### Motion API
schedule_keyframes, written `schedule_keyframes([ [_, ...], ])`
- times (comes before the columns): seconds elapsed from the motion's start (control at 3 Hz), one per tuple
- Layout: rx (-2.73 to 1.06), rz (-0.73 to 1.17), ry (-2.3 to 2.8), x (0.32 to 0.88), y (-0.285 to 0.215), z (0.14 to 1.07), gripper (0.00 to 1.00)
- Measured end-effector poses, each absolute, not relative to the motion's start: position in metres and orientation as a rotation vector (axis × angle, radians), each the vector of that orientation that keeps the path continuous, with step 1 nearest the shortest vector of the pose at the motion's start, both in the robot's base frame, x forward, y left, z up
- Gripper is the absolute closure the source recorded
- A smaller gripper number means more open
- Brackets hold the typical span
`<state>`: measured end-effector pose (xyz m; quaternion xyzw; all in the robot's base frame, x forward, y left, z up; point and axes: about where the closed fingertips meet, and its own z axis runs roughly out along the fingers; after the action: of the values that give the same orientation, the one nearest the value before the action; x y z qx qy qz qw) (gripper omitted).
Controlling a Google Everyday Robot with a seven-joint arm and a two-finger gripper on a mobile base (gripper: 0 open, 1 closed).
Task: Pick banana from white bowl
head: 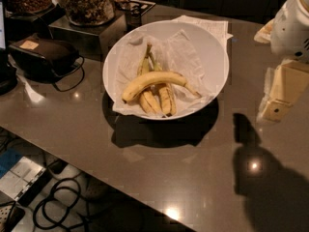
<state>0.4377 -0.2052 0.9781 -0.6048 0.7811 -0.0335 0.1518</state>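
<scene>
Gripper (280, 93): at 3 o'clock from the white bowl (212, 47), above the table (169, 178), apart from the bowl; open. Its shadow (251, 149) falls on the table at 5 o'clock. Nothing between gripper and bowl.

Bowl: lined with crumpled white paper (186, 52). The banana (152, 79) lies crosswise at bowl centre, stem toward 4 o'clock, on top of two slimmer brown-streaked bananas (166, 100) running 12 to 6.

Surroundings: glass jar (89, 4) at 11 o'clock; black case (43, 52) with cable (65, 81) at 9; floor cables (63, 202) at 7
</scene>
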Motion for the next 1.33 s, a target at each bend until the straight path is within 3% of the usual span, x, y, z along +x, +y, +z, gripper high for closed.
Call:
schedule_keyframes([
  [0.67,-1.928,-0.167,2.201,0.452,-0.125,0.979,0.00],
  [1.33,-1.931,-0.143,2.176,0.474,-0.101,0.977,0.00],
])
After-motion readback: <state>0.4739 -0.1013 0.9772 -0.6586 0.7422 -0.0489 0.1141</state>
